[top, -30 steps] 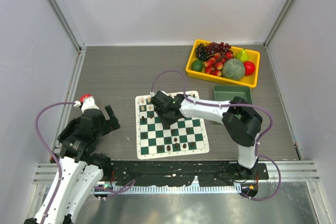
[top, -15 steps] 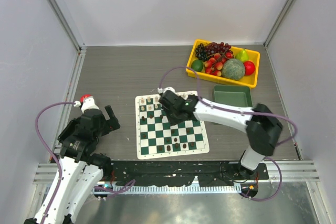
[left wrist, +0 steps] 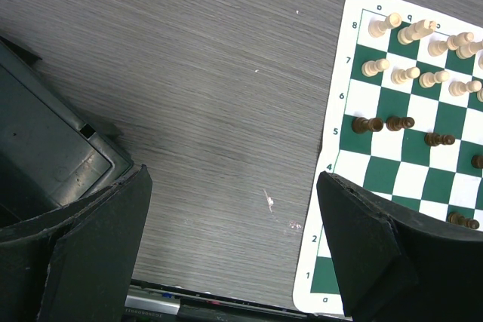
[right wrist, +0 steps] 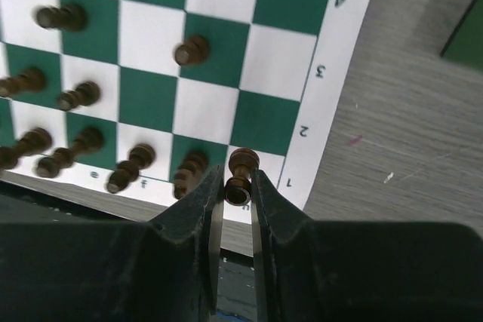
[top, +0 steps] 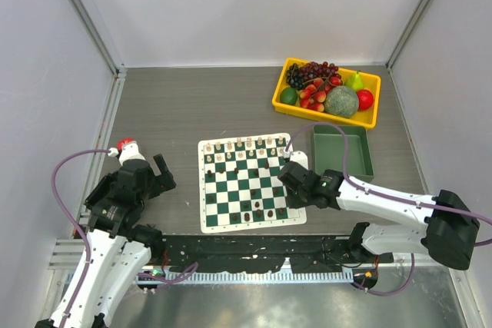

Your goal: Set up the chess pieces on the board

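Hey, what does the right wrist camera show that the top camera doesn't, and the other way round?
Only the right wrist view shows a dark piece pinched in the right gripper above a corner of the board, beside the printed rank numbers. Only the top view shows the yellow fruit tray, the green bin, the open left gripper and the cream pieces along the far rows. Both show the board and the other dark pieces on its near rows.

Poised over grey table (left wrist: 189, 73) with left gripper (left wrist: 234, 179) spread wide; at right, board (left wrist: 411, 175) holding cream pieces (left wrist: 407, 75) beside dark pieces (left wrist: 398, 122).
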